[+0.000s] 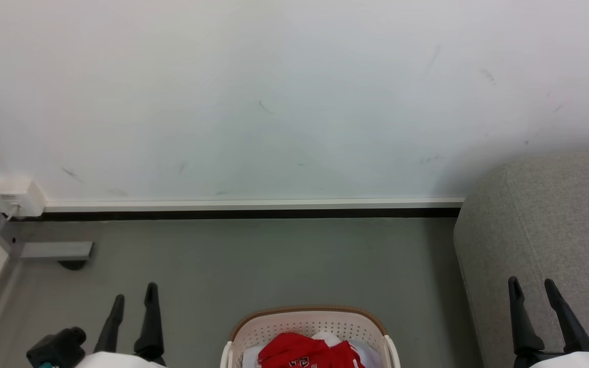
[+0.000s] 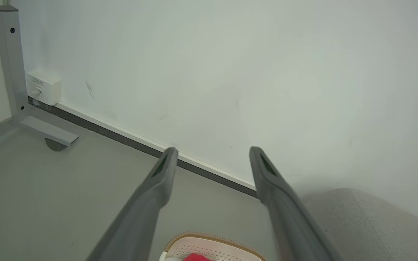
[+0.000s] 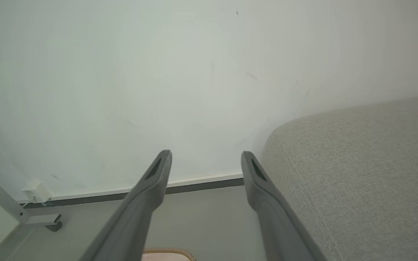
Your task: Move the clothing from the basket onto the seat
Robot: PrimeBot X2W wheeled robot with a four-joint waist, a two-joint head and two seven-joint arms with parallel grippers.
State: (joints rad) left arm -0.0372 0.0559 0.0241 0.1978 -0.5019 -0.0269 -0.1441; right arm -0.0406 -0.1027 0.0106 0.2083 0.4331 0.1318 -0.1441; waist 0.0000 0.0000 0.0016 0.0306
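Two broad surfaces frame everything: a pale, scuffed wall [image 1: 274,102] and, below its dark skirting, a grey floor [image 1: 274,266]. Next in size, the grey woven seat [image 1: 555,214] stands on the robot's right, its rounded corner close to the wall. The cream perforated basket [image 1: 309,321] with its brown rim sits on the floor at the bottom centre of the head view, left of the seat and apart from it. Inside it lies the red clothing [image 1: 299,352], crumpled, with white fabric beside it and a bit of white print showing. The left gripper [image 1: 135,291] hangs to the left of the basket, fingers spread and empty; the clothing lies off to its right, untouched. The right gripper [image 1: 531,280] hovers in front of the seat's side, fingers likewise apart and holding nothing, with the clothing well off to its left. A small white wall box [image 1: 18,197] sits beside a grey metal leg [image 1: 54,250] in the left corner.
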